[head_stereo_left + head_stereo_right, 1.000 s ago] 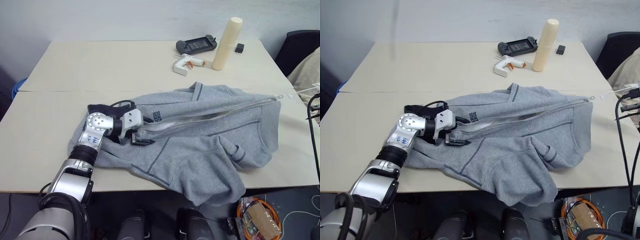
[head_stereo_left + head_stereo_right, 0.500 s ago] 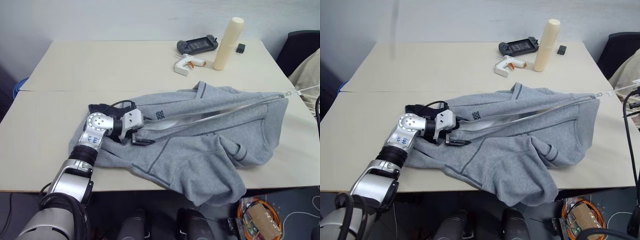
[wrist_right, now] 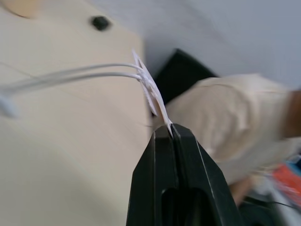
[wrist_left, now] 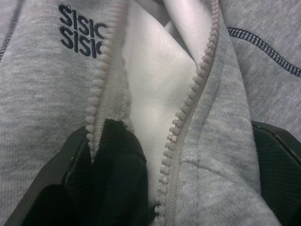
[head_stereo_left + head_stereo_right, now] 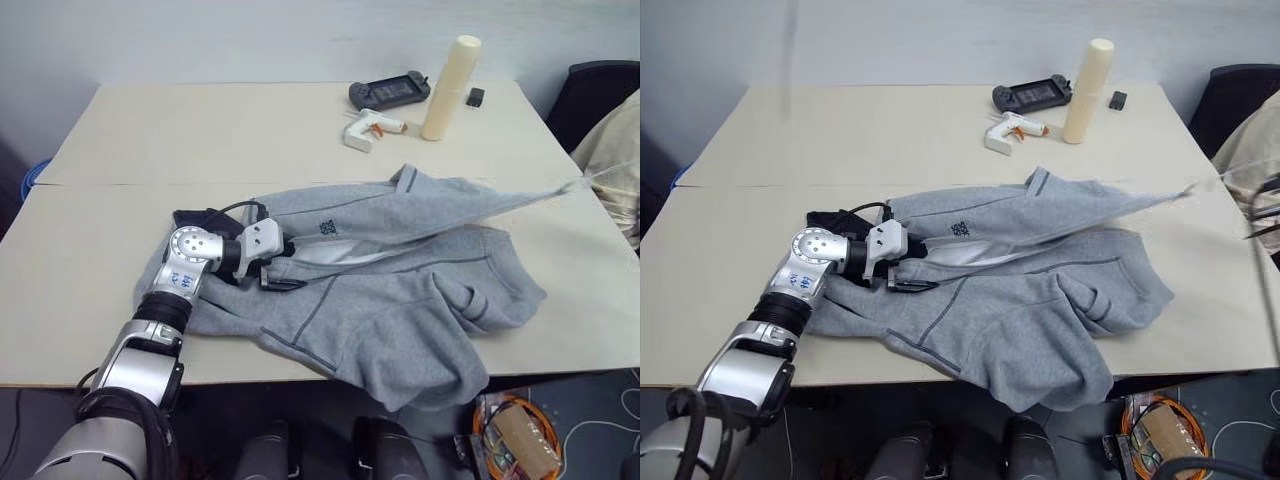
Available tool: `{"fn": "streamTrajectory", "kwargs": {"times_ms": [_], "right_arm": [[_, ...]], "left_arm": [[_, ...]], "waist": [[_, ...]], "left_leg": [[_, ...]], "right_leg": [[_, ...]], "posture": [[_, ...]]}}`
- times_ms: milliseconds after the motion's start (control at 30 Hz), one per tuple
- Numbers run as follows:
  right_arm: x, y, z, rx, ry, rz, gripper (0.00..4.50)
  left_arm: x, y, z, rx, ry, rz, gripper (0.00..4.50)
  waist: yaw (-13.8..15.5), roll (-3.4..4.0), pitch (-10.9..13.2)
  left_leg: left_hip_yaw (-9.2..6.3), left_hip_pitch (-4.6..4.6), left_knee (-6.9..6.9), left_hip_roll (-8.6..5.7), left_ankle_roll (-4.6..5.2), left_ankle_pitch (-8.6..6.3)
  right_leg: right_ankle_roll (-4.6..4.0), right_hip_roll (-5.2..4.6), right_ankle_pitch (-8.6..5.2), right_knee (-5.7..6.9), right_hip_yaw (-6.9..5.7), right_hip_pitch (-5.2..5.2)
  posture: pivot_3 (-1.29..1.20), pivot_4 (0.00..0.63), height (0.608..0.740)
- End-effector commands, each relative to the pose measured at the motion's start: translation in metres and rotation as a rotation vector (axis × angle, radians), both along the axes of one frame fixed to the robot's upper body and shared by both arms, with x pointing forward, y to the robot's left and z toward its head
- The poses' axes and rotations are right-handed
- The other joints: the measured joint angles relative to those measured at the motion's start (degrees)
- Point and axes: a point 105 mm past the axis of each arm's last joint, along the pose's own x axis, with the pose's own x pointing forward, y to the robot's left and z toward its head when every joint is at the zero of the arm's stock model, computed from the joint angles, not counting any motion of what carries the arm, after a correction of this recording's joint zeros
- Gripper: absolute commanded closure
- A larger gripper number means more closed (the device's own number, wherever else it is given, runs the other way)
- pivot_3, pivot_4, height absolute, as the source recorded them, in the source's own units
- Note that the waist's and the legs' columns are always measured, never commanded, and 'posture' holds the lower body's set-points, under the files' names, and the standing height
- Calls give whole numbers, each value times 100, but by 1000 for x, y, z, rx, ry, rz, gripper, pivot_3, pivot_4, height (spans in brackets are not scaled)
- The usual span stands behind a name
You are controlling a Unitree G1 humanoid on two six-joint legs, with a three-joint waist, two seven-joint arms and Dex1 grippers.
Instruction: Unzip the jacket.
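Jacket [image 5: 400, 290]: centre frame, zip running lower left to upper right. Left gripper [image 5: 278, 270] jaws spread at collar end; right gripper [image 3: 172, 134] jaws clenched on pull cord.

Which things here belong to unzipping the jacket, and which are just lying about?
Job: jacket; left gripper, jaws around its zip edge; right gripper, shut on the pull tag.
Lying about: game controller; glue gun; cream cylinder; cream cloth.
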Motion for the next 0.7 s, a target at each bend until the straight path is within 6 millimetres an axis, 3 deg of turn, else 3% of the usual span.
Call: {"fn": "streamTrajectory", "kwargs": {"times_ms": [33, 100, 200, 367, 500, 600, 700], "right_arm": [[-2, 58, -4, 50, 57, 234, 4469], [-7, 76, -17, 93, 125, 312, 4100], [-18, 83, -23, 100, 208, 381, 3214], [-47, 66, -10, 69, 351, 463, 1487], [-80, 54, 3, 144, 445, 544, 109], [-105, 46, 8, 227, 495, 569, 49], [-115, 27, 8, 185, 456, 484, 49]], "left_arm": [[-13, 5, 9, -57, 78, -27, 0], [-28, 5, 27, -113, 117, -85, 0], [-51, 11, 52, -181, 190, -136, 0], [-81, 41, 100, -241, 249, -111, 0], [-99, 74, 120, -258, 277, -33, 0], [-109, 99, 123, -214, 244, 66, 0], [-118, 125, 120, -152, 184, 180, 0]], "waist": [[5, 6, 1], [6, 8, 2], [27, 7, 3], [45, 11, 6], [27, 11, 6], [20, 11, 6], [17, 12, 6]], "left_leg": [[-5, -4, 0, -1, 0, 0], [-11, -23, 0, 0, -1, -1], [-13, -48, 1, -6, -1, -1], [-28, -42, 4, -10, 1, -2], [-32, -34, -3, -3, -1, -3], [-37, -12, -8, 4, -6, -6], [-38, -4, -10, 5, -12, -13]], "right_leg": [[0, -2, 0, -1, 8, -1], [0, 0, 0, -9, 9, -14], [0, 6, 0, -9, 6, -36], [0, 2, 0, -24, -1, -18], [0, 1, 0, -36, -2, -6], [0, 4, 0, -46, -11, 22], [0, 1, 0, -50, -7, 28]], "posture": [[0, 150, 740], [0, 150, 740], [0, 150, 740], [0, 150, 740], [0, 150, 740], [0, 150, 740], [0, 150, 740]]}}
